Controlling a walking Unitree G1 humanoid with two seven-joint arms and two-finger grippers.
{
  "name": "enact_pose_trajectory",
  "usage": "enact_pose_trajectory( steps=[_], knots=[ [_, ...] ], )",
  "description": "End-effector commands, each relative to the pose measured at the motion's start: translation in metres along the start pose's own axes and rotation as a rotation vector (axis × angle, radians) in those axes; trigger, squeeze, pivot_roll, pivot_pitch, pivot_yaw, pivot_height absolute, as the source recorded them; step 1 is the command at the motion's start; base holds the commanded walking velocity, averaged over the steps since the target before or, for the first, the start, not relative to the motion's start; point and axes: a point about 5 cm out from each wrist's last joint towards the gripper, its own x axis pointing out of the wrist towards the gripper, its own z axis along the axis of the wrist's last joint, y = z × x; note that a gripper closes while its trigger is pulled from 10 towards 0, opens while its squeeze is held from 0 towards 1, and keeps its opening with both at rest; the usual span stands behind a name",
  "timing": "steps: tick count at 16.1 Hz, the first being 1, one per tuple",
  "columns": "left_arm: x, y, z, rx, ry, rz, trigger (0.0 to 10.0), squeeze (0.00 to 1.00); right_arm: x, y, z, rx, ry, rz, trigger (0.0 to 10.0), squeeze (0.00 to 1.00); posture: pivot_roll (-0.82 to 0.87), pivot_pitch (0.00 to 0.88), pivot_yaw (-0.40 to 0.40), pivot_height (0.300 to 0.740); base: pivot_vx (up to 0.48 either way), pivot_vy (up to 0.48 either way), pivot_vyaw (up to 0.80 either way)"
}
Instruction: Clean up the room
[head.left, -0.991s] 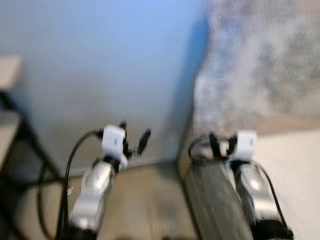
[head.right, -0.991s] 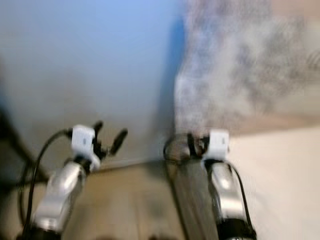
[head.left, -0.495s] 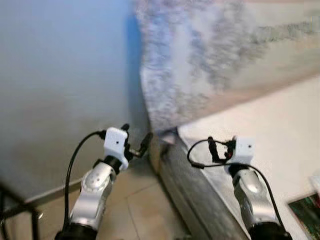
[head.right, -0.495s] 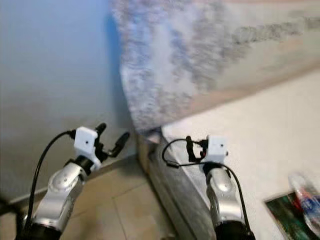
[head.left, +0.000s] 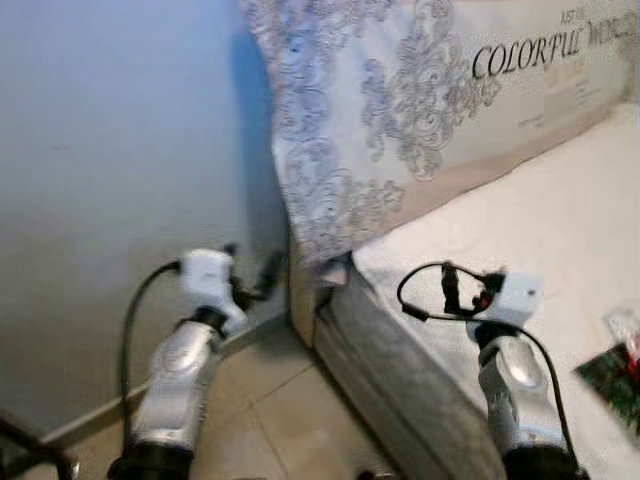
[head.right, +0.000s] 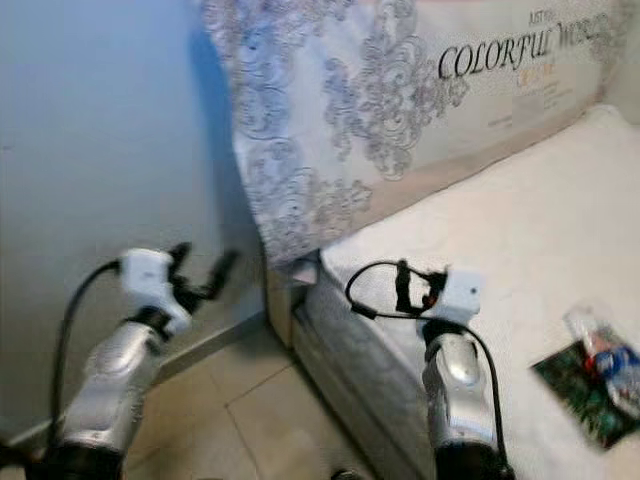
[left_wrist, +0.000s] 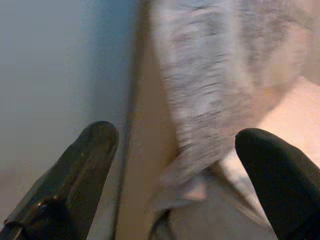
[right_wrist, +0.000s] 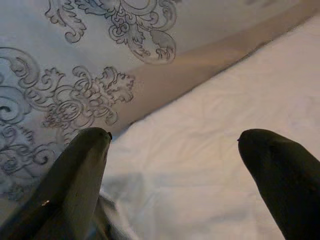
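Note:
A dark green packet (head.right: 578, 388) lies on the white bed (head.right: 520, 250) at the far right. Across it lies a clear plastic bottle with a blue and red label (head.right: 603, 357). My right gripper (head.right: 417, 284) hovers open over the bed's near corner, well left of that litter; its wrist view has the gripper (right_wrist: 177, 139) facing the white sheet and patterned fabric. My left gripper (head.right: 203, 264) is open and empty above the floor, beside the wall. In its wrist view the gripper (left_wrist: 177, 142) faces the gap between wall and bed.
A large patterned pillow pack printed "COLORFUL WORLD" (head.right: 400, 100) leans at the head of the bed. A grey-blue wall (head.left: 120, 150) rises on the left, with tiled floor (head.left: 270, 420) below it. A dark metal frame (head.left: 30, 455) sits at the lower left corner.
The camera has swung right and the blur has eased, so the wall fills less of the picture and the bed with its litter more. Both grippers stay open in much the same pose.

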Motion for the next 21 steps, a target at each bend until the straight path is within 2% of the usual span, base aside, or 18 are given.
enact_pose_trajectory(
  steps=[1, 2, 3, 5, 6, 10, 12, 15, 17, 20, 21],
  knots=[
    [0.002, -0.003, 0.003, -0.021, -0.003, -0.006, 10.0, 0.00, -0.002, -0.006, 0.003, 0.007, -0.011, -0.031, 10.0, 0.27, 0.00, 0.000, -0.009, 0.740, 0.000, 0.480, -0.58],
    [0.004, -0.007, 0.004, -0.004, -0.010, -0.036, 10.0, 0.00, -0.002, -0.003, 0.003, -0.008, -0.013, -0.003, 10.0, 0.24, 0.00, 0.000, -0.009, 0.740, 0.000, 0.480, -0.57],
    [0.009, -0.015, 0.006, 0.064, -0.002, -0.107, 10.0, 0.00, -0.003, 0.001, 0.003, -0.038, -0.020, 0.024, 10.0, 0.13, 0.00, 0.000, -0.010, 0.740, 0.000, 0.480, -0.57],
    [0.012, -0.019, 0.005, 0.118, 0.007, -0.135, 10.0, 0.00, -0.002, -0.001, 0.001, -0.061, 0.000, 0.017, 10.0, 0.00, -0.01, 0.000, -0.008, 0.740, 0.000, 0.000, -0.56],
    [0.013, -0.020, 0.007, 0.138, -0.006, -0.139, 10.0, 0.00, -0.002, -0.003, 0.001, -0.091, -0.001, 0.009, 10.0, 0.00, -0.01, 0.000, -0.005, 0.736, 0.000, 0.000, -0.46],
    [0.014, -0.026, 0.009, 0.109, -0.020, -0.173, 10.0, 0.00, -0.002, -0.005, 0.005, -0.123, -0.025, -0.008, 10.0, 0.00, -0.02, 0.000, 0.004, 0.731, 0.242, -0.371, 0.00],
    [0.014, -0.027, 0.011, 0.103, -0.042, -0.173, 10.0, 0.00, -0.003, -0.011, 0.015, -0.180, -0.079, -0.049, 10.0, 0.00, -0.03, 0.000, 0.006, 0.731, 0.375, -0.294, -0.76],
    [0.014, -0.021, 0.010, 0.117, -0.042, -0.157, 10.0, 0.00, -0.005, -0.012, 0.013, -0.401, -0.052, -0.037, 10.0, 0.00, -0.03, 0.000, 0.004, 0.731, 0.380, -0.289, -0.66],
    [0.015, -0.023, 0.010, 0.123, -0.044, -0.170, 10.0, 0.00, -0.006, -0.014, 0.005, -0.389, -0.004, -0.051, 10.0, 0.00, -0.03, 0.000, 0.002, 0.731, 0.381, -0.287, -0.32],
    [0.013, -0.027, 0.008, 0.129, -0.041, -0.217, 10.0, 0.00, -0.007, -0.015, 0.004, -0.358, -0.007, -0.057, 10.0, 0.00, -0.03, 0.000, 0.001, 0.731, 0.135, -0.084, 0.00],
    [0.012, -0.029, 0.007, 0.126, -0.035, -0.246, 10.0, 0.00, -0.006, -0.011, 0.005, -0.321, -0.010, -0.036, 10.0, 0.00, -0.03, 0.000, 0.000, 0.731, 0.000, 0.000, -0.78]
  ],
)
